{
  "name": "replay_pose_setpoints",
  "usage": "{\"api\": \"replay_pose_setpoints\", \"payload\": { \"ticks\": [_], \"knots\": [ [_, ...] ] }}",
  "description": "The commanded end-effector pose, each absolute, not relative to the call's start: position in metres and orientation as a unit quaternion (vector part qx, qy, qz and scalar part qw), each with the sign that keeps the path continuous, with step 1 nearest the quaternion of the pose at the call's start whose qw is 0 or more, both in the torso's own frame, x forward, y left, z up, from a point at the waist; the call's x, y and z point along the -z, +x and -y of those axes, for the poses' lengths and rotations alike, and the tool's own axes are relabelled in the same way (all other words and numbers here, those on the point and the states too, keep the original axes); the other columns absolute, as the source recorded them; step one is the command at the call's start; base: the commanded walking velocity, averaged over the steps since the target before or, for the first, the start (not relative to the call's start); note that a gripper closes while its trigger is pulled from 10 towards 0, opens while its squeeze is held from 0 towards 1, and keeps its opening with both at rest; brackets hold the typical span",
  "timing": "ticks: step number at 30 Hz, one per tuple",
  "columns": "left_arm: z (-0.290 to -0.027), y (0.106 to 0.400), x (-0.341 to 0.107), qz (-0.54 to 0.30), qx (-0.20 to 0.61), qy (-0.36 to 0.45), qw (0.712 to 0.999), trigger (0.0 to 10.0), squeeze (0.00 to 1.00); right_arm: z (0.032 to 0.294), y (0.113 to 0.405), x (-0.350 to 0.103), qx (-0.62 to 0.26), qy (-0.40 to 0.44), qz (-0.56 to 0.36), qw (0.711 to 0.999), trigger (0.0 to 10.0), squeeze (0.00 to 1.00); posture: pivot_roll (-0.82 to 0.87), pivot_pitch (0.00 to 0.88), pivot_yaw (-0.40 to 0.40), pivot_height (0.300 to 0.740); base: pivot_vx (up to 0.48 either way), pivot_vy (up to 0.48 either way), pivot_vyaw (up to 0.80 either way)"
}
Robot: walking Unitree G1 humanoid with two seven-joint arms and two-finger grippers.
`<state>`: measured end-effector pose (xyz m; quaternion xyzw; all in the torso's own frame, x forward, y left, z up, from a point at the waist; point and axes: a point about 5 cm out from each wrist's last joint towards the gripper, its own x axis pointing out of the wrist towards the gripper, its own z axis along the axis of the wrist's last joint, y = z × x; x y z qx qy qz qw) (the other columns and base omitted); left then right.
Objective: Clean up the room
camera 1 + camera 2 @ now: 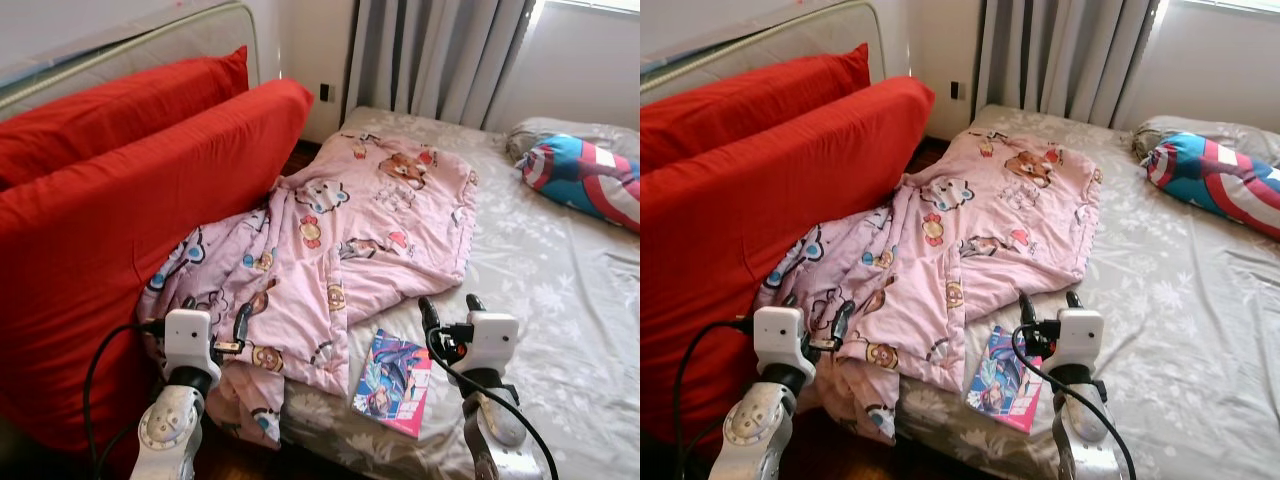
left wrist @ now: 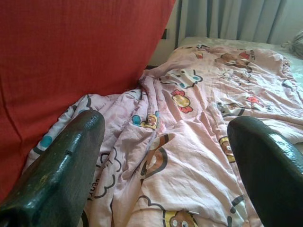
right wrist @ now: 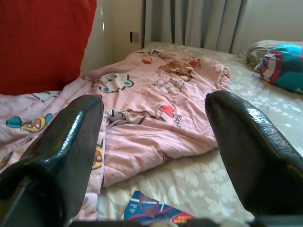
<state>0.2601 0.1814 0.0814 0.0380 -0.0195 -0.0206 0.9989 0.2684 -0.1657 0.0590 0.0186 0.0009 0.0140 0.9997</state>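
On the bed (image 1: 560,300) with the grey flowery sheet, a pink cartoon blanket (image 1: 350,240) is lying all crumpled, spreading from near the curtains (image 1: 430,60) down to the near corner, where it's spilling over the edge next to a big red cushion (image 1: 120,240) that's leaning up against it. A colourful book (image 1: 393,383) is sitting flat on the sheet just beside the blanket's lower edge, close to the bed's near edge. Over on the far right a red, white and blue shield pillow (image 1: 585,178) is resting on the sheet.

The left gripper (image 1: 215,330) is hovering over the hanging part of the blanket, fingers spread wide apart and gripping nothing. The right gripper (image 1: 452,305) is hanging just above and beyond the book, fingers also wide apart with nothing between them.
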Motion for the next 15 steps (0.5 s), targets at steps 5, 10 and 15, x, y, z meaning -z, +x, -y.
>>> {"api": "replay_pose_setpoints", "payload": {
  "ticks": [5, 10, 15],
  "knots": [
    [-0.1834, 0.2605, -0.0789, 0.01, 0.019, 0.028, 0.999, 10.0, 0.0, 0.1662, 0.2697, -0.0581, -0.012, 0.018, -0.011, 1.0, 10.0, 0.0, -0.05, 0.069, -0.047, 0.661, 0.0, 0.0, 0.0],
    [-0.1826, 0.2608, -0.0778, 0.009, 0.02, 0.024, 0.999, 10.0, 0.0, 0.1634, 0.2681, -0.0615, -0.021, 0.028, 0.006, 0.999, 10.0, 0.0, -0.05, 0.069, -0.046, 0.646, 0.0, 0.0, 0.0],
    [-0.1823, 0.2609, -0.0771, 0.008, 0.021, 0.023, 0.999, 10.0, 0.0, 0.1627, 0.2681, -0.0619, -0.024, 0.027, 0.005, 0.999, 10.0, 0.0, -0.05, 0.069, -0.046, 0.646, 0.0, 0.0, 0.0]
  ]
}}
